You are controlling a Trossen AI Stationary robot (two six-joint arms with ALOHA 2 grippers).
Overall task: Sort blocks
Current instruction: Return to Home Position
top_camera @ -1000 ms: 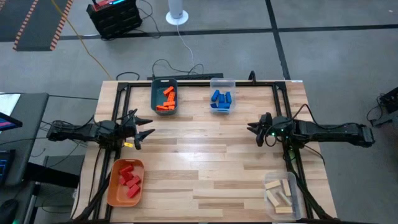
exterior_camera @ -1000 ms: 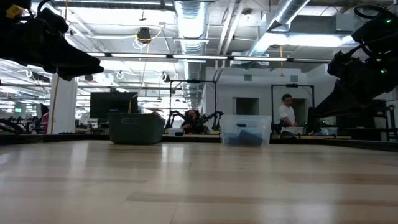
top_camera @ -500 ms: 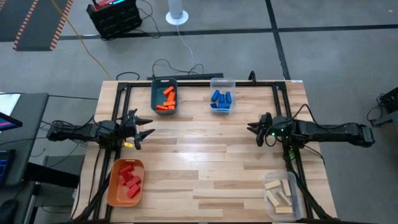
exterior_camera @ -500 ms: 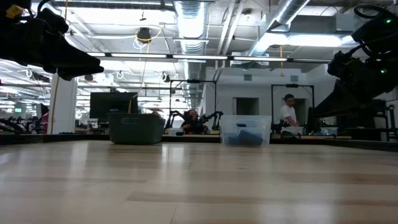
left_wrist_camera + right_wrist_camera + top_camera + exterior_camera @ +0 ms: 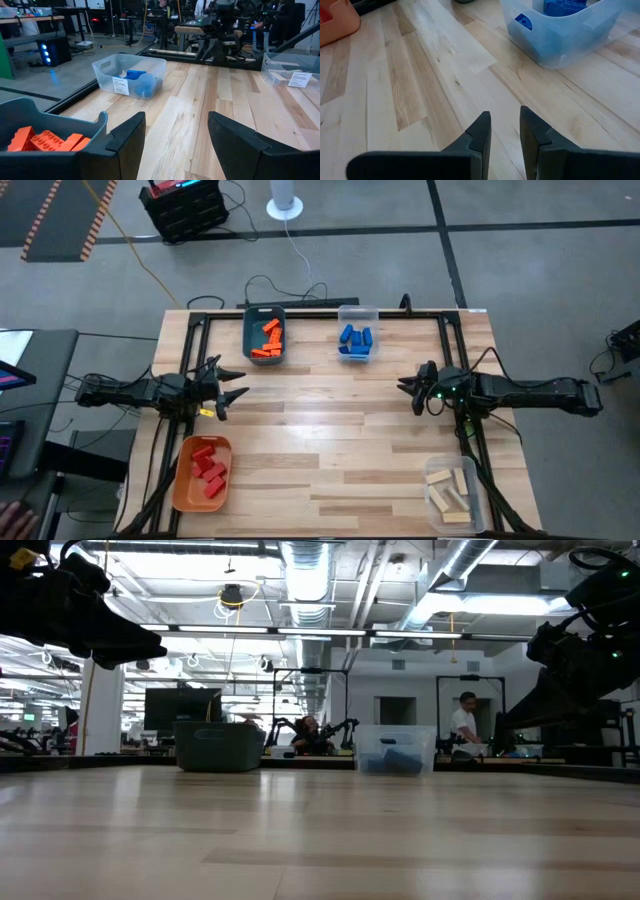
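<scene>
No block lies loose on the table. Orange blocks [image 5: 268,337] lie in a teal bin [image 5: 249,338], blue blocks [image 5: 354,338] in a clear bin [image 5: 357,313], red blocks [image 5: 208,470] in an orange bin [image 5: 184,485], and pale wood blocks [image 5: 448,488] in a clear bin [image 5: 476,498]. My left gripper [image 5: 236,386] hovers at the table's left side, half open and empty; it also shows in the left wrist view [image 5: 176,125]. My right gripper [image 5: 405,390] hovers at the right side, empty, with a narrow gap between its fingers [image 5: 504,120].
The teal bin and the blue-block bin stand at the far edge, the orange bin at the near left corner, the wood-block bin at the near right corner. Black frame rails [image 5: 322,313] run along the table's edges. Bare wood [image 5: 320,430] lies between the arms.
</scene>
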